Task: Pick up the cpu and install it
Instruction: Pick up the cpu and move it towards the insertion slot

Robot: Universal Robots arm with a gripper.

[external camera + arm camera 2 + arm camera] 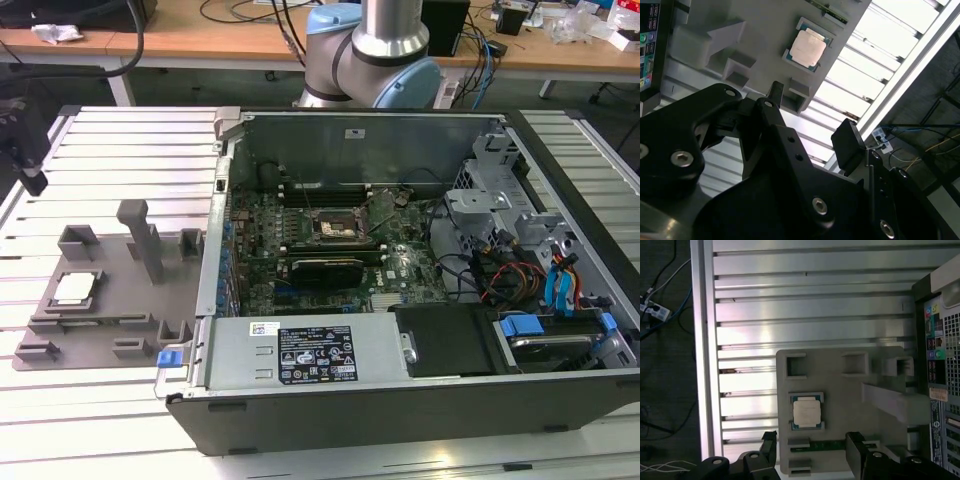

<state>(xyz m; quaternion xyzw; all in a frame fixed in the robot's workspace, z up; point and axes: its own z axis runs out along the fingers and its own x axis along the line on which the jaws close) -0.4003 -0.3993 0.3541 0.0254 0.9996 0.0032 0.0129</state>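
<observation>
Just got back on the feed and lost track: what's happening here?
The arm's gripper, fingers open and empty, hangs by the grey tray on the exterior view's left. The cpu lies flat in its tray recess, not yet picked up. The open computer case with the motherboard socket sits beside the tray.

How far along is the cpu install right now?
Nothing done yet: the small silver-topped square cpu lies in the grey plastic tray. The open black gripper hovers near it, holding nothing. Pickup and seating in the motherboard's black socket remain.
</observation>
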